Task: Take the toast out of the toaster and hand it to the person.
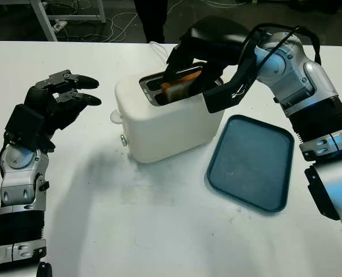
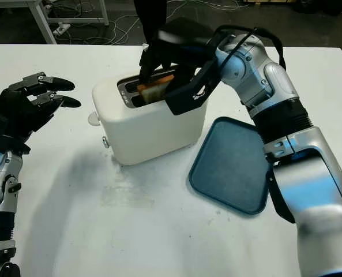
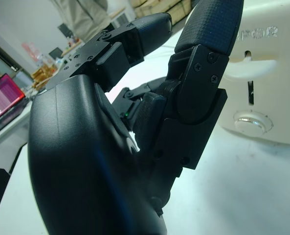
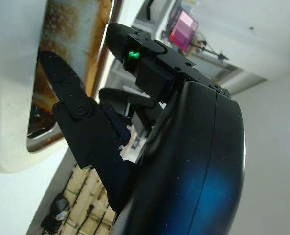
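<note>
A cream toaster (image 1: 171, 127) stands mid-table with a browned toast (image 1: 181, 85) sticking up from its slot. My right hand (image 1: 179, 69) comes down over the toaster top. Its fingers (image 4: 66, 98) reach into the slot against the toast (image 4: 71, 29) and are still open. My left hand (image 1: 72, 92) hovers open above the table, left of the toaster and apart from it. The toaster's lever side (image 3: 267, 88) faces it. A person's dark legs (image 1: 153, 17) stand beyond the table's far edge.
A dark blue tray (image 1: 251, 161) lies empty just right of the toaster, under my right forearm. White tabletop spreads in front of the toaster. Cables and a table leg (image 1: 47, 20) lie on the floor behind.
</note>
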Tool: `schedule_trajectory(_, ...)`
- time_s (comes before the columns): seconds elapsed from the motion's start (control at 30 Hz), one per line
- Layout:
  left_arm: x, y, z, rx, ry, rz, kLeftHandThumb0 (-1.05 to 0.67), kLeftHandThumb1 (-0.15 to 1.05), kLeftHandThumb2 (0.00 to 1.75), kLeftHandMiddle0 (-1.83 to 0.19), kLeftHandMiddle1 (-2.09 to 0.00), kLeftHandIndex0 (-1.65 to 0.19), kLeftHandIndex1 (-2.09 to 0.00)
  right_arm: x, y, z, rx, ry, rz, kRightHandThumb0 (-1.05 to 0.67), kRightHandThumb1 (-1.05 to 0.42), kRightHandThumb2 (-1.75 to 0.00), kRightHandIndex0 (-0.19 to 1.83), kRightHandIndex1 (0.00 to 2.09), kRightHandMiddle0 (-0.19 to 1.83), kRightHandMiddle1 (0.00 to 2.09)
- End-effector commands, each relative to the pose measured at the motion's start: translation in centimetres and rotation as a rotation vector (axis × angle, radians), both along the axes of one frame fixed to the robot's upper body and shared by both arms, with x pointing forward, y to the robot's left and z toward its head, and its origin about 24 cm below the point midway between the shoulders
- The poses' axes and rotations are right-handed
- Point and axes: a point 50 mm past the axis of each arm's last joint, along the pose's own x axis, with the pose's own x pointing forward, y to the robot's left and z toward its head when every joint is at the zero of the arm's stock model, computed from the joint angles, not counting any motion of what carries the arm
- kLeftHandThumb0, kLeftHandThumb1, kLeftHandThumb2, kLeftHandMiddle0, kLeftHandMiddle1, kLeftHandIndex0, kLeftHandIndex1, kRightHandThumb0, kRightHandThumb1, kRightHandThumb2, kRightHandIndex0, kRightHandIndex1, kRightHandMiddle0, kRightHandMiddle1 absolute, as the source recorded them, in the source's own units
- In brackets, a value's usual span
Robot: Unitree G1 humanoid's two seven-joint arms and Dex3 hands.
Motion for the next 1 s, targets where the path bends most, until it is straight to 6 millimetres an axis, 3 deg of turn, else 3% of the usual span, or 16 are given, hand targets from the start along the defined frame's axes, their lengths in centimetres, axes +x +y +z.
schedule_trajectory(0.0,0.1,-0.1,0.3,-0.007,-0.02,0.004,-1.05,0.89,0.0,-0.79,-0.85,-0.79,-0.72,0.0,0.1,-0.9,0.0,0.041,0.001,-0.36,-0.63,0.0,0.68,0.78,1.04,0.0)
schedule_trajectory(0.43,0.0,0.1,0.2,-0.004,-0.02,0.004,-1.05,0.88,0.0,-0.78,-0.86,-0.77,-0.75,0.2,-0.3,-2.4,-0.018,0.095,-0.035,-0.34,-0.66,-0.01,0.89,0.78,1.14,0.06)
schedule_trajectory(0.57,0.0,0.1,0.3,-0.006,-0.018,0.01,-1.05,0.89,0.0,-0.77,-0.87,-0.76,-0.75,0.3,-0.4,-2.7,-0.046,0.132,-0.076,-0.33,-0.71,-0.01,0.89,1.07,1.2,0.12)
schedule_trajectory(0.63,0.0,0.1,0.3,-0.008,-0.018,0.01,-1.05,0.89,0.0,-0.77,-0.87,-0.77,-0.76,0.3,-0.5,-2.9,-0.042,0.138,-0.079,-0.33,-0.72,0.0,0.87,1.27,1.18,0.35)
schedule_trajectory(0.7,0.0,0.1,0.3,-0.009,-0.021,0.009,-1.05,0.89,0.0,-0.77,-0.87,-0.76,-0.76,0.3,-0.4,-3.1,-0.045,0.122,-0.07,-0.38,-0.74,-0.01,0.9,1.51,0.92,1.1)
schedule_trajectory(0.8,0.0,0.1,0.3,-0.012,-0.017,0.009,-1.05,0.88,0.0,-0.78,-0.88,-0.77,-0.76,0.2,-0.6,-3.2,-0.07,0.021,-0.04,-0.46,-0.86,-0.04,1.05,1.7,0.84,1.6)
schedule_trajectory(0.97,0.0,0.2,0.2,-0.011,-0.017,0.007,-1.05,0.88,0.0,-0.77,-0.88,-0.76,-0.77,0.5,-1.0,-3.1,0.003,-0.078,-0.016,-0.51,-0.92,-0.31,1.22,1.74,0.91,1.74)
